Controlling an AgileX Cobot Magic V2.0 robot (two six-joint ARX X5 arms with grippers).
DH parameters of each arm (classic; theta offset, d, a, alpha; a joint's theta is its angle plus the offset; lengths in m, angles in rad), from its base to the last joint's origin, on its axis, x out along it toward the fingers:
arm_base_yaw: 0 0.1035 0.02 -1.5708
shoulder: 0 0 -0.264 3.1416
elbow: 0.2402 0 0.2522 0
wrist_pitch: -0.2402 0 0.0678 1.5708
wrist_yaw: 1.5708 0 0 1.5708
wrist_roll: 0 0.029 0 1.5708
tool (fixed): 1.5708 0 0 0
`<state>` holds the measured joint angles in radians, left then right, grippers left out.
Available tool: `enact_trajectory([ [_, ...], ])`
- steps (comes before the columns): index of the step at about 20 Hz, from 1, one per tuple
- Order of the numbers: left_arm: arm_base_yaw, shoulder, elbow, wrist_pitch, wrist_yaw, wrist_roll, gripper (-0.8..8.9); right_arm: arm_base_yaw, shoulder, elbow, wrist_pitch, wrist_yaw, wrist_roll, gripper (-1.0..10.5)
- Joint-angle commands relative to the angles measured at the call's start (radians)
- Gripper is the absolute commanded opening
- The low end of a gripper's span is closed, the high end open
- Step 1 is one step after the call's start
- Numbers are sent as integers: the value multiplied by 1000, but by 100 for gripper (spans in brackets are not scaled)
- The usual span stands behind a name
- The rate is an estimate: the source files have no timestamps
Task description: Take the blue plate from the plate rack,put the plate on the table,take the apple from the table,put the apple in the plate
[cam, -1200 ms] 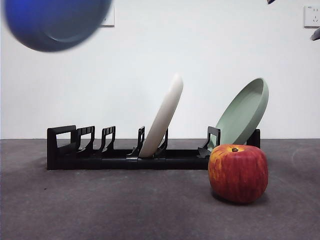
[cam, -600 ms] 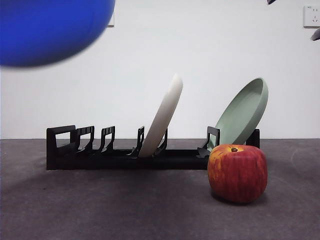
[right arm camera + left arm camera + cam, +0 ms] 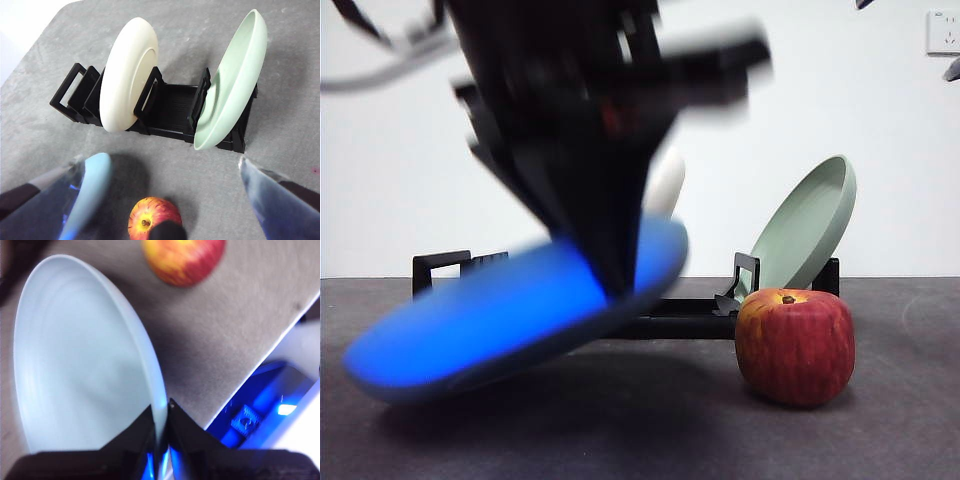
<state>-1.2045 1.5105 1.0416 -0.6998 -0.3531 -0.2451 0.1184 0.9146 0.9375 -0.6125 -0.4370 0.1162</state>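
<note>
Blue plate (image 3: 510, 315): out of the rack, carried low and tilted over the near-left counter (image 3: 650, 435), left edge lowest; whether it touches the surface cannot be told, the motion blurs it; the slant suggests it is being brought flat for setting down.

Left claw (image 3: 161, 427): clamped narrow on the plate's rim, one jaw on each face; a rim pinch suits a shallow dish with no other purchase.

Apple (image 3: 795, 346): upright on the counter, near right, stem up, just right of the plate and apart from it; not yet handled.

Plate rack (image 3: 150, 107): black, long and low, set across the far counter; left slots vacant.

Cream-white plate (image 3: 128, 74): on edge in the rack's middle slot, leaning against its upright.

Sage-green plate (image 3: 232, 80): on edge at the rack's right end, leaning right.

Right claw (image 3: 165, 172): waiting high above the apple, jaws spread wide, holding nothing.

Markings: no brand, label or legible writing on any item; a plain white wall socket (image 3: 943, 32) at far upper right.
</note>
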Motion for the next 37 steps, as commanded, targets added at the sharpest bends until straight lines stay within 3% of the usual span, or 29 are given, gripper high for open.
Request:
enact_trajectory([
  [1,29,81,-2,30,24,113,-9,1,1,3,5,1,6,534],
  [5,84,161,-2,77,122,144,19,1,1,2,4,1,6,534],
  [6,90,160,-1,88,163,144,119,1,1,3,4,0,6,534],
  [8,99,154,9,101,216,143,416,1,1,3,4,-4,8,534],
  [9,102,148,16,102,232,143,449,2,1,2,3,-8,18,534],
  [14,100,79,146,-32,224,141,448,33,2,3,-4,-38,24,534],
  [18,100,-113,280,-89,133,145,448,167,19,3,-4,-20,24,534],
  [21,100,-294,340,-140,-20,145,447,284,52,3,-26,134,25,534],
  [26,100,-592,341,-166,-227,141,439,435,196,2,-52,267,26,534],
  [30,100,-713,341,-185,-256,134,439,503,359,2,-46,387,25,534],
  [35,100,-735,341,-259,-275,108,439,520,544,2,16,402,25,531],
  [37,100,-731,341,-298,-275,87,439,520,592,2,11,468,25,489],
])
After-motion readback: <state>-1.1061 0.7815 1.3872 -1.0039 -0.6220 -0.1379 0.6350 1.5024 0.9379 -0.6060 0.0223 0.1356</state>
